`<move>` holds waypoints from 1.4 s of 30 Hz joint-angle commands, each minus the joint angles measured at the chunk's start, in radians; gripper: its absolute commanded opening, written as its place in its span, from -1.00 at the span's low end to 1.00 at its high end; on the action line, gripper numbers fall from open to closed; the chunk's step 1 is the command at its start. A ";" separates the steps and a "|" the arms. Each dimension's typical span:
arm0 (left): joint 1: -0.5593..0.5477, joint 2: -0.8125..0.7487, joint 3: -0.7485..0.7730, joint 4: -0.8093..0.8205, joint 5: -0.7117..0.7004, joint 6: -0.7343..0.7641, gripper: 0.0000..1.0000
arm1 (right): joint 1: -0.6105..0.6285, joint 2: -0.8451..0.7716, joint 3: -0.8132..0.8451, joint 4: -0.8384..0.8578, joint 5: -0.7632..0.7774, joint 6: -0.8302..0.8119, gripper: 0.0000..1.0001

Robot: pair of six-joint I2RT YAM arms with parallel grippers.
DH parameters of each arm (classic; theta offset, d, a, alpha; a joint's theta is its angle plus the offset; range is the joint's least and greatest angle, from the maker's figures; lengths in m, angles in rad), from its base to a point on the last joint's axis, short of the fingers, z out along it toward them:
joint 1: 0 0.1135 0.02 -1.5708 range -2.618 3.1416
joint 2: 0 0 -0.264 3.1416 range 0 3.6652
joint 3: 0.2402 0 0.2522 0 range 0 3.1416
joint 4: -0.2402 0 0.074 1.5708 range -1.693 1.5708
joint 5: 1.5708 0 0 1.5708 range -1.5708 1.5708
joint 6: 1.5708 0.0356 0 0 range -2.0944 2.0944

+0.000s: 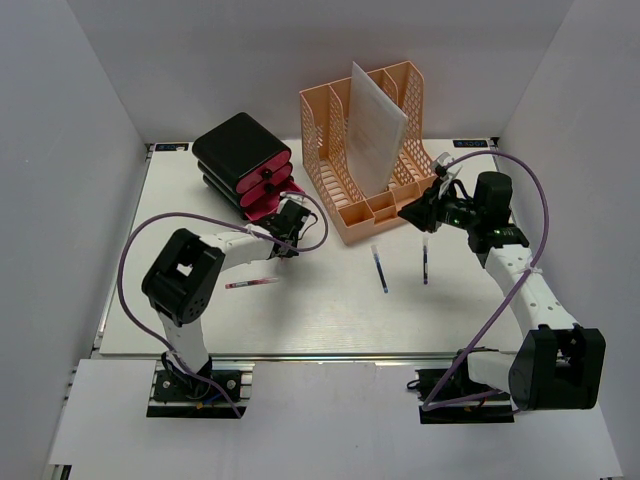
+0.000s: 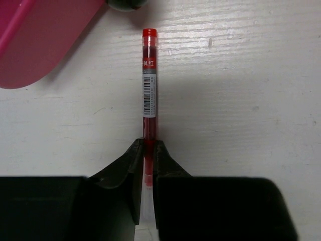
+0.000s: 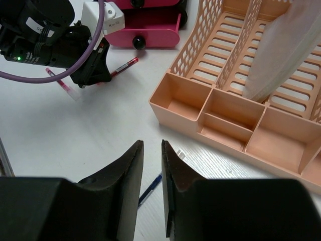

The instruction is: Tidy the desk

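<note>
The desk [image 1: 330, 310] is a white tabletop. My left gripper [image 1: 287, 242] is shut on the end of a red pen [image 2: 149, 75], held low over the desk in front of the pink drawer [image 2: 35, 45]. In the right wrist view the left gripper [image 3: 93, 70] and that red pen [image 3: 123, 66] also show. My right gripper [image 1: 412, 213] hangs above the desk by the organizer's front. Its jaws [image 3: 152, 145] are a little apart and empty, above a blue pen [image 3: 150, 188].
An orange file organizer [image 1: 365, 150] with a white sheet stands at the back centre. A black and pink drawer unit [image 1: 243, 160] is at back left. A second red pen [image 1: 252, 283] and two blue pens [image 1: 380, 268] [image 1: 425, 265] lie on the desk.
</note>
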 commanded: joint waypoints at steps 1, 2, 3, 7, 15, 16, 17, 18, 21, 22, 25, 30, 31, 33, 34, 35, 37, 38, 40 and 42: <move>0.008 -0.007 -0.034 0.005 0.072 0.000 -0.76 | -0.009 -0.026 -0.003 0.010 -0.026 -0.004 -0.47; 0.008 -0.013 -0.037 0.011 0.080 0.007 -0.83 | -0.011 -0.026 -0.003 0.010 -0.026 -0.002 -0.47; 0.008 -0.025 -0.040 0.019 0.112 0.018 -0.86 | -0.009 -0.028 -0.003 0.011 -0.026 -0.001 -0.47; -0.004 -0.096 -0.013 0.036 0.195 0.104 -0.95 | -0.017 -0.032 -0.003 0.011 -0.033 0.001 -0.47; 0.010 -0.212 0.104 -0.076 0.327 0.352 -0.87 | -0.026 -0.044 -0.002 0.011 -0.046 0.002 -0.47; 0.010 -0.214 0.122 -0.090 0.309 0.406 -0.87 | -0.026 -0.047 -0.002 0.010 -0.049 0.002 -0.47; 0.010 -0.217 0.131 -0.102 0.302 0.428 -0.87 | -0.027 -0.052 -0.002 0.011 -0.047 0.001 -0.47; 0.020 -0.220 0.139 -0.120 0.289 0.443 -0.87 | -0.026 -0.052 -0.002 0.011 -0.050 0.001 -0.47; 0.045 -0.220 0.170 -0.139 0.275 0.521 -0.89 | -0.027 -0.057 -0.002 0.011 -0.058 0.002 -0.48; 0.054 -0.220 0.180 -0.139 0.258 0.552 -0.90 | -0.027 -0.058 0.000 0.010 -0.058 0.002 -0.47; 0.089 -0.216 0.197 -0.133 0.256 0.618 -0.92 | -0.027 -0.061 0.000 0.011 -0.058 0.001 -0.47; 0.128 -0.205 0.191 -0.038 0.203 0.710 -0.96 | -0.027 -0.061 -0.002 0.010 -0.062 0.002 -0.48; 0.140 -0.199 0.188 -0.021 0.201 0.739 -0.95 | -0.029 -0.063 -0.002 0.011 -0.065 0.004 -0.48; 0.151 -0.191 0.182 0.019 0.209 0.777 -0.95 | -0.029 -0.060 -0.002 0.011 -0.069 0.005 -0.48; 0.151 -0.186 0.179 0.030 0.215 0.803 -0.95 | -0.027 -0.058 -0.002 0.011 -0.070 0.005 -0.48; 0.151 -0.171 0.177 0.040 0.213 0.813 -0.95 | -0.027 -0.060 -0.002 0.011 -0.070 0.004 -0.48; 0.160 -0.156 0.180 0.056 0.210 0.828 -0.95 | -0.027 -0.057 -0.002 0.011 -0.072 0.004 -0.48; 0.160 -0.138 0.183 0.066 0.210 0.834 -0.95 | -0.027 -0.058 -0.002 0.011 -0.073 0.005 -0.48; 0.169 -0.122 0.186 0.080 0.198 0.842 -0.93 | -0.031 -0.058 -0.002 0.011 -0.073 0.004 -0.47; 0.169 -0.102 0.187 0.102 0.193 0.847 -0.90 | -0.031 -0.061 -0.002 0.011 -0.072 0.004 -0.48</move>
